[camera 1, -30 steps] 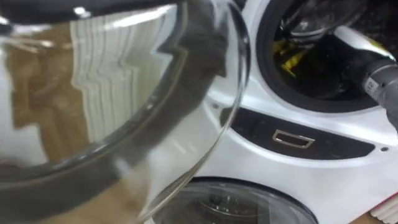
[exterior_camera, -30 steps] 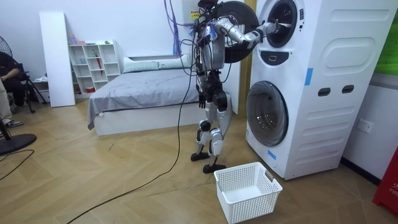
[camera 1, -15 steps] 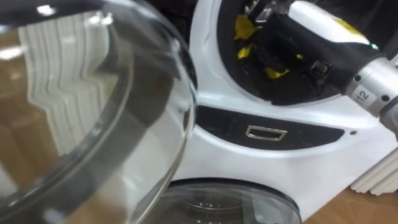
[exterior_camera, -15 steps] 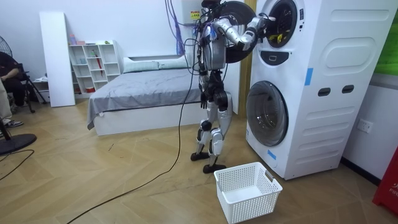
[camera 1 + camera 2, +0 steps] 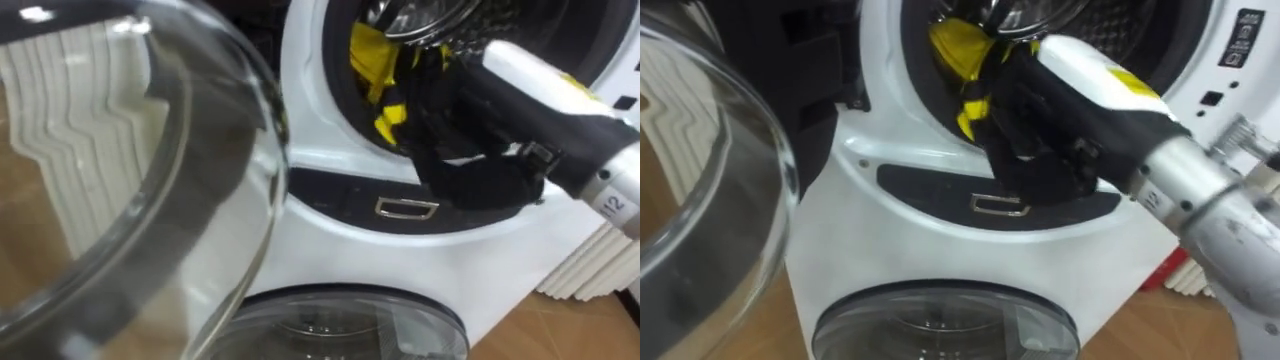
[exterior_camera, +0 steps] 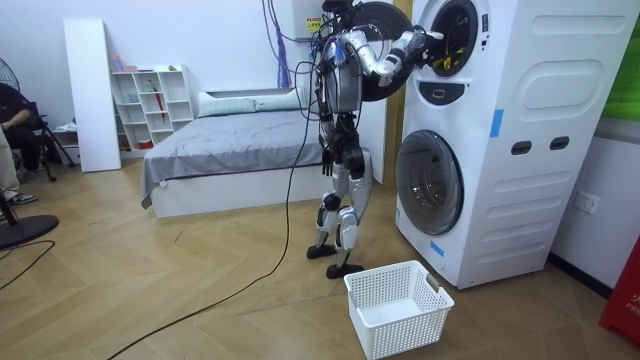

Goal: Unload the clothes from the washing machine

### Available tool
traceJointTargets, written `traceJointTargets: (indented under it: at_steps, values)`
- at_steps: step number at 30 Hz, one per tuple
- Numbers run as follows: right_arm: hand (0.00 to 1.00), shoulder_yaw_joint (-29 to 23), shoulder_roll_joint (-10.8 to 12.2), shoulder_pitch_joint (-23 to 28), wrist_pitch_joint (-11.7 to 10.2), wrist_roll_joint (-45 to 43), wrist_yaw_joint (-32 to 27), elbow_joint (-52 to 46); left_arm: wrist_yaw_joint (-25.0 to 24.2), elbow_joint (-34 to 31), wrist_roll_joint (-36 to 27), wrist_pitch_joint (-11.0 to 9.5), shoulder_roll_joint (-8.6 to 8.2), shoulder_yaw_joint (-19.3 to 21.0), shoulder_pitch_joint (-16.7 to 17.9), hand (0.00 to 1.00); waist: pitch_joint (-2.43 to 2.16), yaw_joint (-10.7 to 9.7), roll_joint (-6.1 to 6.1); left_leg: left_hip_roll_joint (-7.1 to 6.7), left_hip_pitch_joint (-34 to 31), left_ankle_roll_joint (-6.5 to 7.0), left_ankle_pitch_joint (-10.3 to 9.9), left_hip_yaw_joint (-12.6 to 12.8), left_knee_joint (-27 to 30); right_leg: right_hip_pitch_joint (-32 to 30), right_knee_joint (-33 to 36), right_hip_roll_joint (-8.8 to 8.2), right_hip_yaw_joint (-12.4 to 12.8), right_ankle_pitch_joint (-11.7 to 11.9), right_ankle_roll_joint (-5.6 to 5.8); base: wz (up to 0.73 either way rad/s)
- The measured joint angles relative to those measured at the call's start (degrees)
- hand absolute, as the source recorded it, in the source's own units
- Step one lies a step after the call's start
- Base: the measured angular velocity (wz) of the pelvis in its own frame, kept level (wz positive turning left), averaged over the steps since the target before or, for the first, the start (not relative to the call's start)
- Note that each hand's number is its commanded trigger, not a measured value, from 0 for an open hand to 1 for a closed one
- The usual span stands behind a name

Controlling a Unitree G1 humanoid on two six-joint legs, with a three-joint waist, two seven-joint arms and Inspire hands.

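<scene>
Glass door (image 5: pixel 150 200): closest to my eyes, swung open on my left, its curved pane taking up that side of both eye views.
Right hand (image 5: pixel 1070 115): reaches in from my right to the mouth of the upper drum, back of the hand upward, its front end buried in dark cloth at the lower lip. Black fingers against black fabric; I cannot tell whether they are curled on it or apart.
Clothes (image 5: pixel 368 55): a yellow and black bundle at the drum's mouth, touching my hand. The yellow part sits just inside the rim on my left of the hand, and a dark fold hangs over the lip onto the panel below.
Dark panel (image 5: pixel 405 209): just under the opening, with a small metal handle beside the hanging fold.
Drum (image 5: pixel 1140 25): perforated metal, behind the bundle.
Lower door (image 5: pixel 340 320): round and closed, beneath the panel.
Washing machine (image 6: pixel 520 130): in the room view I stand upright in front of it, arm raised to the upper opening.
Basket (image 6: pixel 395 305): white, on the floor near my feet, well below my hand.
Bed (image 6: pixel 230 140): behind me.
</scene>
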Motion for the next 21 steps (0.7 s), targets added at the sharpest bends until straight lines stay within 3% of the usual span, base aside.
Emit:
traceJointTargets:
  at_steps: [5,8,10,13,15,18,21]
  values:
    - [1.0,-6.58,1.55,5.55,-1.7,2.45,-1.41,-0.86,0.01,-0.55,0.08,-1.94,-0.43,2.09,1.5,0.0,-0.47,-1.26,0.67,-0.01,-0.56,-0.2,-0.13,1.54,-0.21,-1.44,0.85,0.21,0.47,0.25,-0.4,-0.08]
    - [1.0,-9.97,2.54,8.29,-3.53,2.5,-3.03,-0.84,0.38,-0.55,0.17,-2.06,-0.49,3.16,1.8,0.0,-0.53,-1.82,0.76,0.26,-0.57,-0.51,-0.47,2.83,-0.24,-1.81,0.94,0.67,1.1,0.75,-0.66,-0.1]
    - [1.0,-13.59,4.97,11.85,-4.72,2.15,-4.58,-1.03,0.54,-0.48,0.18,-2.51,-0.49,3.4,2.37,0.0,-0.57,-2.57,0.86,0.71,-0.41,-0.57,-0.54,3.18,-0.21,-1.79,1.06,0.98,2.08,1.01,-0.68,-0.1]
    - [1.0,-15.69,6.14,15.26,-4.98,2.29,-6.53,-1.0,0.55,-0.48,0.06,-3.12,-0.5,3.65,3.72,0.0,-0.56,-3.43,1.38,0.92,0.23,-0.69,-0.73,4.5,-0.23,-1.81,1.54,1.19,2.77,1.03,-0.69,-0.21]
    - [1.0,-17.4,7.47,18.78,-5.64,2.33,-8.3,-0.73,0.55,-0.53,0.09,-3.15,-0.51,4.34,4.29,0.0,-0.52,-5.22,1.81,0.96,0.2,-0.75,-0.8,5.11,-0.26,-2.28,1.69,1.44,3.45,1.08,-0.78,-0.17]
    - [1.0,-18.96,7.56,20.21,-5.68,0.03,-9.42,-0.53,0.55,-0.51,0.23,-3.18,-0.46,4.41,4.31,0.0,-0.57,-7.42,2.72,0.97,0.04,-0.78,-0.84,6.79,-0.53,-3.24,2.01,1.86,4.95,1.26,-0.88,-0.26]
    - [1.0,-21.1,7.56,21.5,-5.82,0.16,-11.39,-0.52,0.6,-0.68,0.13,-3.65,-0.23,4.95,3.94,0.0,-0.7,-8.47,2.84,1.03,0.14,-0.8,-0.84,8.87,-0.72,-3.88,1.99,2.4,6.63,1.61,-1.02,-0.37]
